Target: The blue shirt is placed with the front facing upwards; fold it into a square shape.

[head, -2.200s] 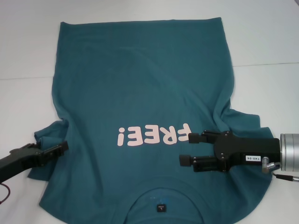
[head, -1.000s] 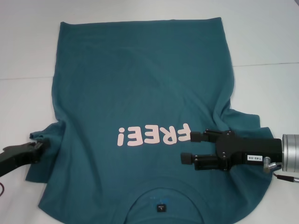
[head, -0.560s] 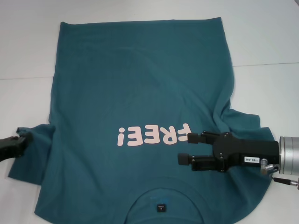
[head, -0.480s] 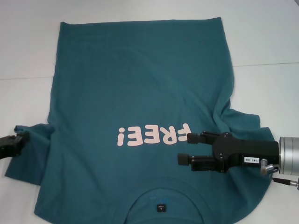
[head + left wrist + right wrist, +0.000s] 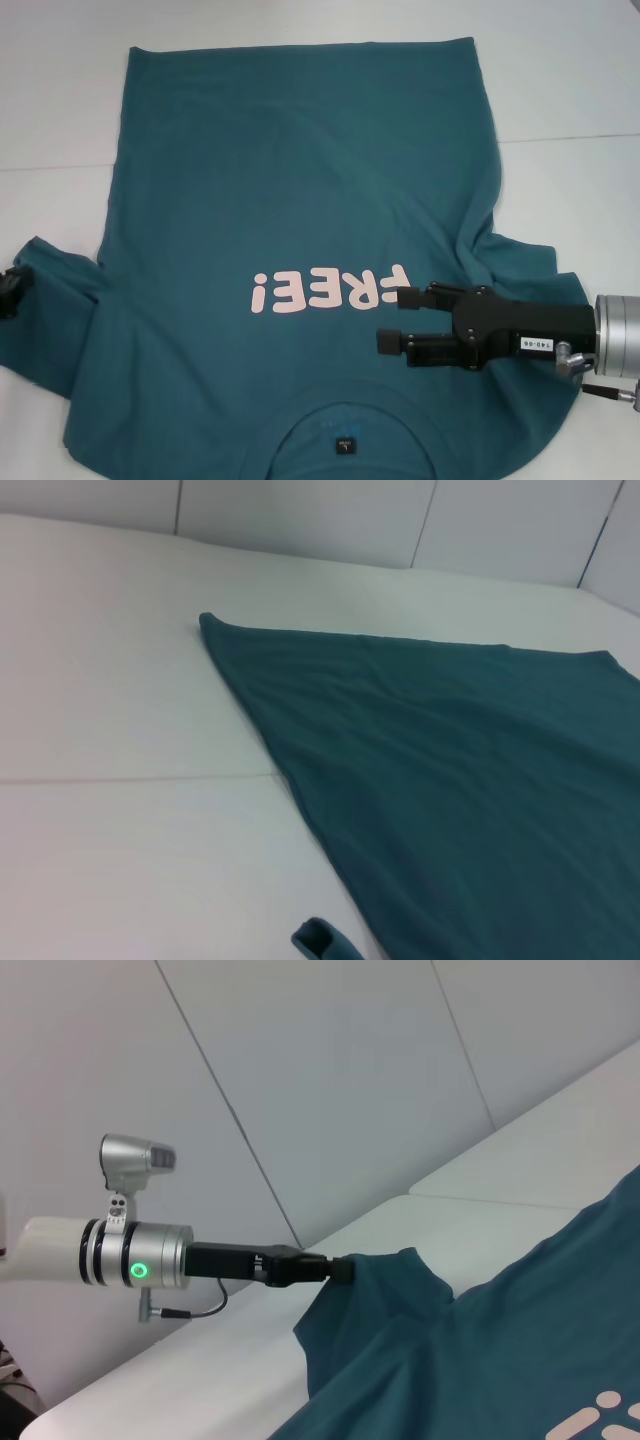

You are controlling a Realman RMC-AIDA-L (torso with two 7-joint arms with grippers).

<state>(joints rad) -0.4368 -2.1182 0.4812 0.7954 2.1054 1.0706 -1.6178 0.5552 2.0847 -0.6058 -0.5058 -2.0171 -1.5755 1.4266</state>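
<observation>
Jaws of the left gripper (image 5: 335, 1269) are clenched on the sleeve of the blue shirt (image 5: 300, 200) at the desk's (image 5: 560, 90) left edge; the right gripper (image 5: 392, 319) hovers with its jaws released over the chest. To flatten that sleeve, pull outward low and evenly, without dragging the shirt's body sideways.

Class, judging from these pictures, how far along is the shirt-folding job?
Done: the dark teal-blue cotton T-shirt lies front up, unfolded. In hand: the left tool grips its left sleeve, pulling it outward; the open right tool hovers beside the lettering. Left: every fold.
</observation>
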